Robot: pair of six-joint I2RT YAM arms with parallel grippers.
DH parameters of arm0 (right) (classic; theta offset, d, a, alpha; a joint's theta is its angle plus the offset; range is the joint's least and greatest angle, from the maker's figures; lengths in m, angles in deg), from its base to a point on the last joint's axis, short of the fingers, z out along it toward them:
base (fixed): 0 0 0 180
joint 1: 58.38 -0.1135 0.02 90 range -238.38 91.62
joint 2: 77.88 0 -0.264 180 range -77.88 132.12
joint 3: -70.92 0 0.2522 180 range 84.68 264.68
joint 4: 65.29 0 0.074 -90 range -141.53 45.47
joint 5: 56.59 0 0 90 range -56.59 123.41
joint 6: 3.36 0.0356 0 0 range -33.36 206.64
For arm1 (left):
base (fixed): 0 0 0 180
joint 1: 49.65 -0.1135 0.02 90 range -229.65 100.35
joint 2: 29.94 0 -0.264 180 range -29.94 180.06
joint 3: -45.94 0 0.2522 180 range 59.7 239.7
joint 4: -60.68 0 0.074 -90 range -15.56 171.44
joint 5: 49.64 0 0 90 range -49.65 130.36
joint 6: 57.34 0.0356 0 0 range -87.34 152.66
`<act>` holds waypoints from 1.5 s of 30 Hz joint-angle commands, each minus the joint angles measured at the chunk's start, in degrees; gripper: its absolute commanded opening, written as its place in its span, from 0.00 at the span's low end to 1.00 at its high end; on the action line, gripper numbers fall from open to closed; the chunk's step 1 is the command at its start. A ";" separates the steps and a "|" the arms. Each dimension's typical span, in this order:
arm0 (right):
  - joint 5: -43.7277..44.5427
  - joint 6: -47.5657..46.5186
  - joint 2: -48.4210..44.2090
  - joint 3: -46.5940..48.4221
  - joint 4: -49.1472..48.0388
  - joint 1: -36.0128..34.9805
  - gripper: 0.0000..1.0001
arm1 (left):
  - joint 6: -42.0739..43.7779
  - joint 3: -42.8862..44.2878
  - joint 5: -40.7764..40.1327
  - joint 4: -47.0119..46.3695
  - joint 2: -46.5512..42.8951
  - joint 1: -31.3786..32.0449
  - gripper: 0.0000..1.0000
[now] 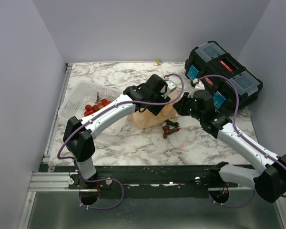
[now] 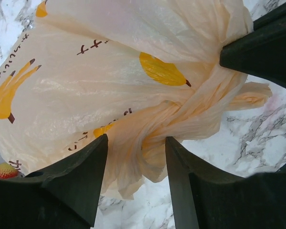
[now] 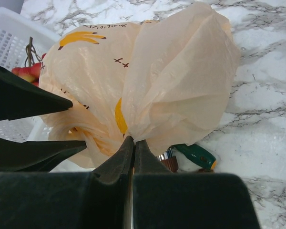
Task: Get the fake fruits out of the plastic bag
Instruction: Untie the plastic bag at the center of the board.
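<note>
The peach-beige plastic bag [image 1: 150, 118] with banana prints lies mid-table, tied shut. The fake fruits are hidden inside it. In the left wrist view my left gripper [image 2: 136, 143] is open, its fingers [image 2: 83, 183] either side of the bag's twisted knot [image 2: 152, 124]. In the right wrist view my right gripper [image 3: 133, 140] is shut on a fold of the bag [image 3: 176, 81] beside that knot. In the top view the left gripper [image 1: 156, 104] and the right gripper [image 1: 178, 108] meet over the bag's top.
A white mesh basket [image 1: 78, 98] with a bunch of red berries [image 1: 96, 106] stands left of the bag. A black toolbox [image 1: 224, 78] sits at the back right. A green-handled tool [image 3: 196, 155] and a brown piece [image 1: 170, 129] lie just right of the bag.
</note>
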 commanded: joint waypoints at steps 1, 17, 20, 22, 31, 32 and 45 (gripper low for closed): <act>-1.63 -0.65 -0.82 0.27 0.43 0.03 0.01 | 0.52 1.97 -3.38 1.80 2.59 0.21 0.50; 8.42 1.48 -3.82 -3.95 -0.07 0.00 0.01 | -14.28 -23.48 -4.11 -18.81 -17.08 0.13 0.00; 10.11 1.54 -3.64 -3.03 1.01 0.01 0.01 | -18.68 -31.26 -2.77 -25.00 -22.58 0.11 0.00; 10.80 1.74 -3.76 -3.11 1.37 0.01 0.01 | -21.96 -34.80 -2.61 -27.20 -25.38 0.11 0.00; 8.54 -0.84 -5.08 -1.72 5.41 -0.06 0.07 | -30.57 -45.98 1.52 -35.49 -34.15 -0.15 0.00; 7.39 -1.43 -4.78 -0.82 6.71 -0.01 0.13 | -30.85 -46.45 1.60 -36.46 -34.40 -0.20 0.00; -12.63 -7.13 -6.19 5.96 8.17 -0.39 0.58 | -31.15 -46.87 8.59 -35.45 -33.70 -0.37 0.00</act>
